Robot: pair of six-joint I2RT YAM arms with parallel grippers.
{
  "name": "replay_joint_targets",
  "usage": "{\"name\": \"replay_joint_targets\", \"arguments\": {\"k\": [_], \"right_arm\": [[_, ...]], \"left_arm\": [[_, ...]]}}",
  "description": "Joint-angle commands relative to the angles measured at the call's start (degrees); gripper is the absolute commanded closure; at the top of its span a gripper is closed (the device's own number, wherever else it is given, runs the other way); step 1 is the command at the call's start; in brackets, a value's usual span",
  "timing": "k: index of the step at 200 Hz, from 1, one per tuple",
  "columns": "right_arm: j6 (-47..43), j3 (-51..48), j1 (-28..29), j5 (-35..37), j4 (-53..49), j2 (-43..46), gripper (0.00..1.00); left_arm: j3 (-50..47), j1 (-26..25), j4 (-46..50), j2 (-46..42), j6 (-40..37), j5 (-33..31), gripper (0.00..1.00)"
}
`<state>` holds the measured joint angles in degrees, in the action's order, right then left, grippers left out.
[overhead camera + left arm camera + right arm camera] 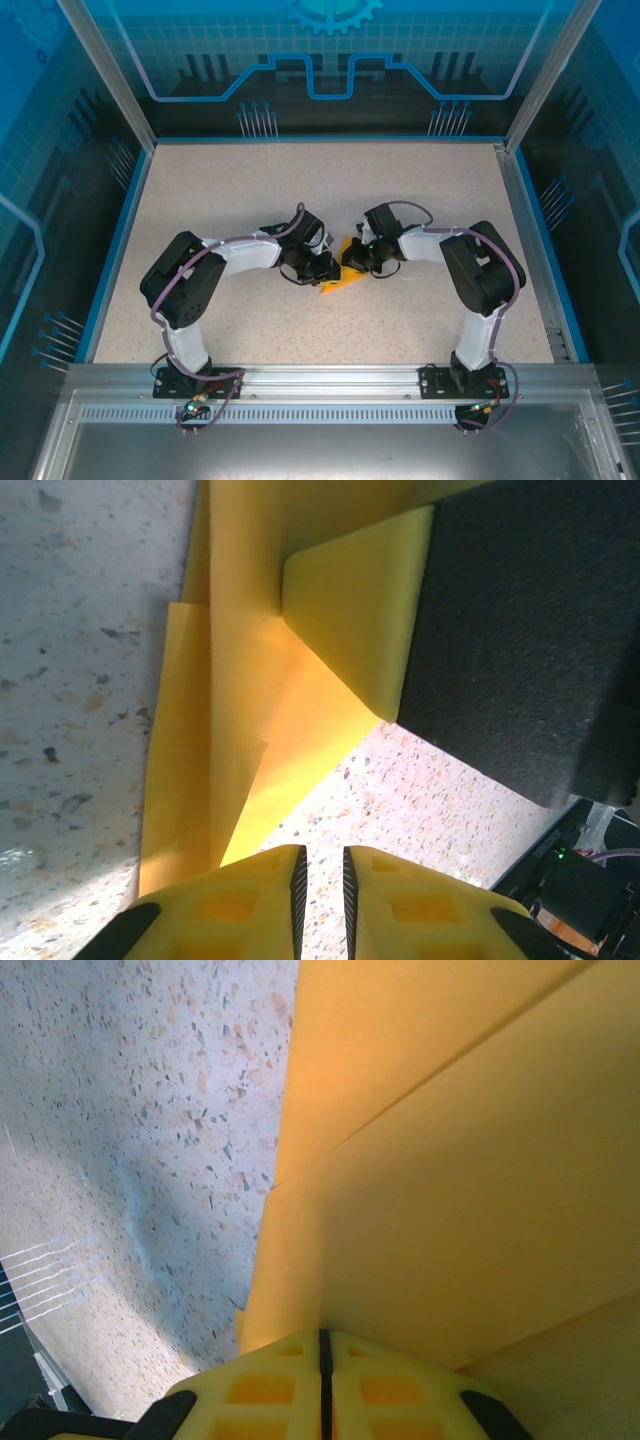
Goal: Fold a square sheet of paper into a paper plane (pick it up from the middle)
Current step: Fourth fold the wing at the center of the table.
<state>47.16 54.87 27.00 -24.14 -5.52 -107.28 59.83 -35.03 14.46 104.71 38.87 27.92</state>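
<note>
Right gripper (325, 1340) clamped on folded paper (450, 1210) edge. Left gripper (320, 865) cracked slightly apart, empty (speckled table (80, 680) visible through gap), tips just beside paper.

Smooth matt paper sheet (240, 680) on a speckled, stone-like table (70, 630)

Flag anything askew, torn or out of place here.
Nothing torn or spilled. The folded orange-yellow paper sheet shows staggered layers in the left wrist view, one edge jutting out past the others, so the fold looks uneven. The right gripper pinches it.
</note>
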Motion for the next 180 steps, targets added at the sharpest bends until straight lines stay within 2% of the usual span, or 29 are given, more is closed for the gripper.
{"name": "replay_joint_targets", "arguments": {"k": [1, 180], "right_arm": [[-0.07, -0.60, 0.37, 5.59, -5.97, -3.76, 0.91], [-0.05, 0.41, 0.33, 6.73, -7.75, -4.52, 0.91]], "left_arm": [[2.42, -0.62, 2.69, 1.80, -0.24, 1.90, 0.79], [3.27, -0.57, 8.25, 3.75, -1.99, -6.99, 0.84]]}}
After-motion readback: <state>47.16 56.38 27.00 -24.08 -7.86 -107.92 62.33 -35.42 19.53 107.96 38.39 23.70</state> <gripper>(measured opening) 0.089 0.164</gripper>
